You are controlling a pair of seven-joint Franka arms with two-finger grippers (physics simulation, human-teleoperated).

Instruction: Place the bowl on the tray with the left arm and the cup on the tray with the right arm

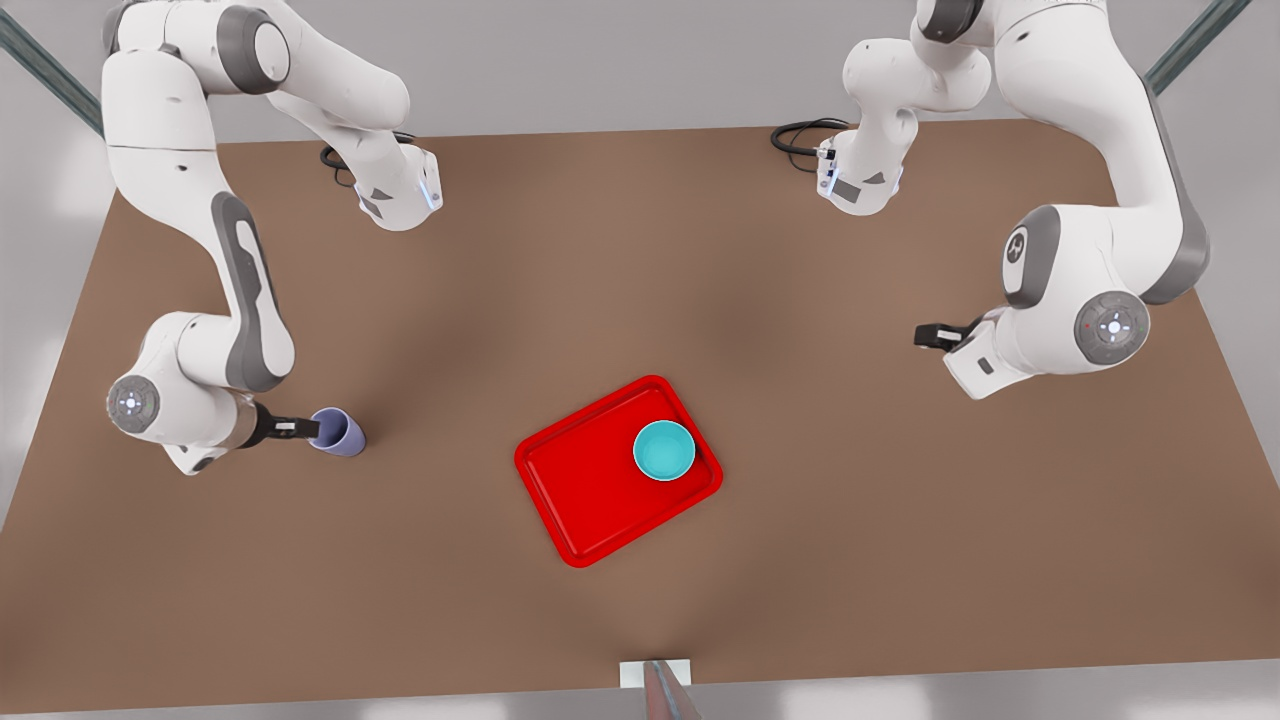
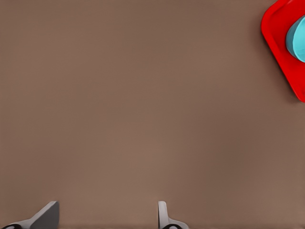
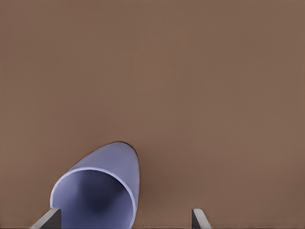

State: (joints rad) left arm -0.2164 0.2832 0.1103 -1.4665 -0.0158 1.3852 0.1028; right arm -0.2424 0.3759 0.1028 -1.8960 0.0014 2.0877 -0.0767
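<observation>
I am looking at a plain brown table (image 1: pixel 620 250) with pale grey floor showing past its edges; dark slanted bars are crossing the upper corners of the front view, and a small white block (image 1: pixel 655 673) is sitting at the table's near edge.

I am counting one red tray (image 1: pixel 585 500), one teal bowl (image 1: pixel 664 450), one lavender cup (image 1: pixel 338 432), two white arms and two black grippers.

Taking the tray as my landmark: it is lying flat, turned at an angle to the table edges; the bowl is resting upright inside it, in the corner toward the front view's right. The cup is standing on the bare table well apart from the tray, toward the front view's left.

The right gripper (image 1: pixel 300 428) is sitting at the cup, on the side away from the tray; in the right wrist view its fingers (image 3: pixel 47 219) are spread wide, one tip just beside the cup's rim (image 3: pixel 97 195) and the other standing clear on bare table; the cup is lying off-centre toward one finger, and I am seeing no clamp on it.

The left gripper (image 1: pixel 925 336) is waiting well apart from the tray, toward the front view's right; its fingers (image 2: pixel 47 214) are released over bare table, with the tray's corner (image 2: pixel 281 52) and the bowl's edge (image 2: pixel 296 38) far ahead.
</observation>
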